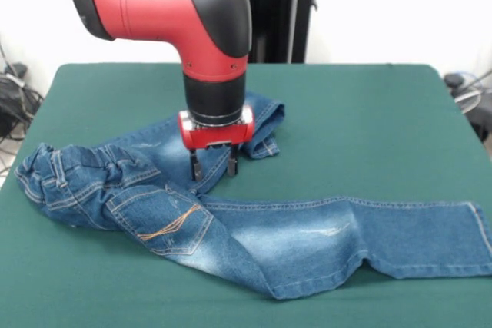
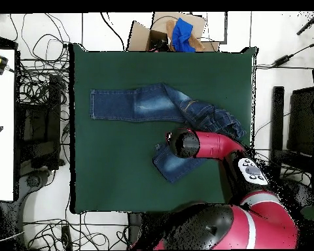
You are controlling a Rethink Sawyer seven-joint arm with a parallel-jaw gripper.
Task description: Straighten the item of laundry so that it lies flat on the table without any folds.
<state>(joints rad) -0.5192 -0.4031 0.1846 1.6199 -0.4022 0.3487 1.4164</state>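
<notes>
The small blue denim jeans (image 1: pixel 254 236) lie on the green table (image 1: pixel 369 113). One leg stretches flat to the right. The waistband (image 1: pixel 69 178) is bunched at the left, and a back pocket with orange stitching (image 1: pixel 173 224) faces up. The other leg (image 1: pixel 261 124) runs back toward the far middle and is folded over at its end. My gripper (image 1: pixel 214 167) points straight down over this folded leg, open, with its fingertips at the denim and nothing visibly clamped. In the overhead view the arm (image 2: pixel 186 142) hides the gripper; the jeans (image 2: pixel 140 104) and the folded leg (image 2: pixel 176 163) show.
The black pedestal (image 1: pixel 277 5) stands behind the table's far edge. In the overhead view, a cardboard box with blue cloth (image 2: pixel 179 33) sits beyond the table, a white desk (image 2: pixel 1 131) stands at the left, and cables lie around the table's edges.
</notes>
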